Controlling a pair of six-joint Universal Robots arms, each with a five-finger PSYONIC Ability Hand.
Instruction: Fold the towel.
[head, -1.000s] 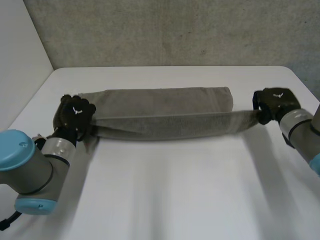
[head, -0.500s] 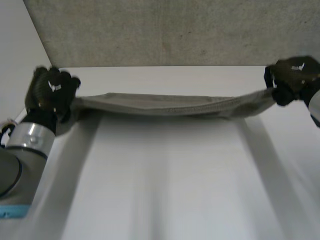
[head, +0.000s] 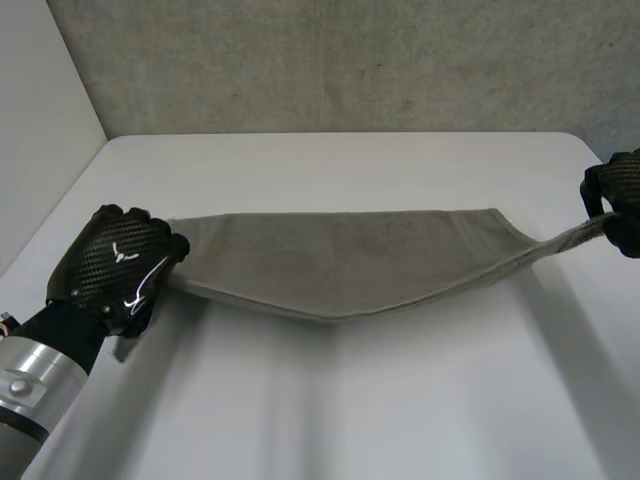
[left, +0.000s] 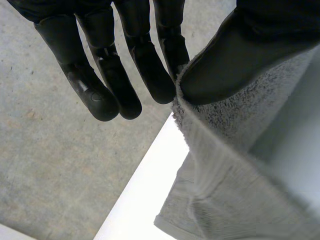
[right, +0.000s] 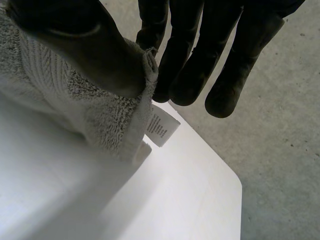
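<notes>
Thumb (left: 235, 55) of the left hand (head: 118, 268) pressed down on the edge of the grey terry towel (head: 350, 258), squeezing it against the side of the nearest finger. Remaining fingers (left: 100, 90) straight, close together, clear of the cloth. In the head view, left hand at about 8 o'clock on the table, knuckles up, closed on the towel's left end. Silver cuff of the left arm (head: 30, 385) trailing off toward 7 o'clock.

Right hand (head: 618, 200) at about 3 o'clock, at the table's right edge, gripping the opposite end. Seen from the right wrist: thumb laid over a bunched corner, clamping it against the straight fingers behind. White care label (right: 162, 127) hanging from the hem just below the pinch.

Towel stretched between the two hands across the middle of the table, from 9 o'clock to 3 o'clock. Far edge nearly straight; near edge sagging to a shallow point toward 6 o'clock. Right end drawn into a narrow strip rising to the right hand; left end wider, bunched under the left hand. Contact between the sagging middle and the tabletop: cannot tell.

White table (head: 350, 420) beneath. Grey concrete wall (head: 350, 60) at 12 o'clock, white wall (head: 40, 110) at 10 o'clock.
</notes>
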